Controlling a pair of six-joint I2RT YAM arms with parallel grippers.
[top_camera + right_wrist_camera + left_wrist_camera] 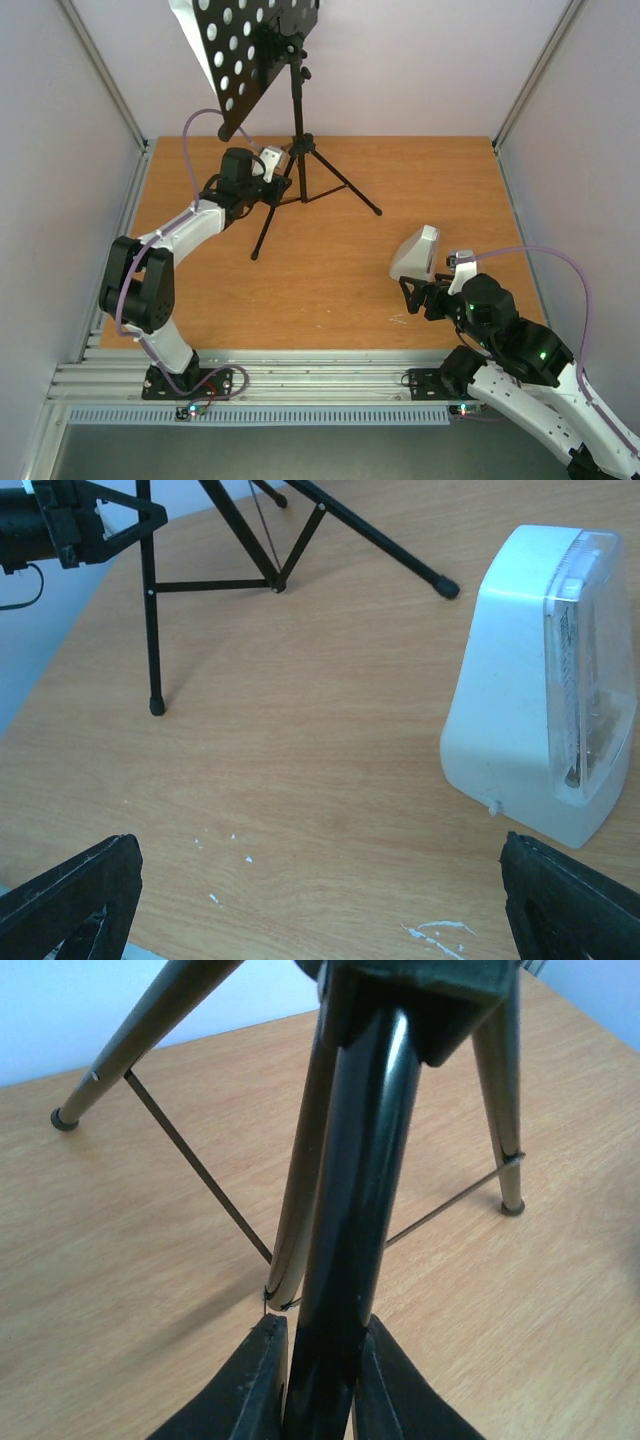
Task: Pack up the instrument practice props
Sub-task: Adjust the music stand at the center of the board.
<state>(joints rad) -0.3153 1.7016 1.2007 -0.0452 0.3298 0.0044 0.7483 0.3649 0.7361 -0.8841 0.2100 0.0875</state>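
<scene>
Left end effector (pixel 278 188) is pinched on the near-left leg (pixel 350 1210) of the black tripod music stand (pixel 297 110). In the wrist view its two fingers (pixel 262 1385) sit tight vs both sides of the glossy tube. The stand is upright at far left-centre of the wood surface (pixel 330 290), w/ its feet spread. Its round-holed desk (pixel 240 60) is tilted at the top. A white sheet of music (pixel 183 22) shows only as an edge at the desk's far-left side; the rest is hidden behind the desk.

Right end effector (pixel 320 910) is spread wide and holds nothing, w/ one finger at each lower corner of its wrist view. It sits well above the surface at near right. The white pyramid-shaped metronome (pixel 540 680) stands upright on the surface just beyond it, toward the right-hand finger, not touching. Its clear front panel faces right in that view. Metronome and stand are well apart. A few white specks (pixel 230 848) lie on the wood between the right fingers.
</scene>
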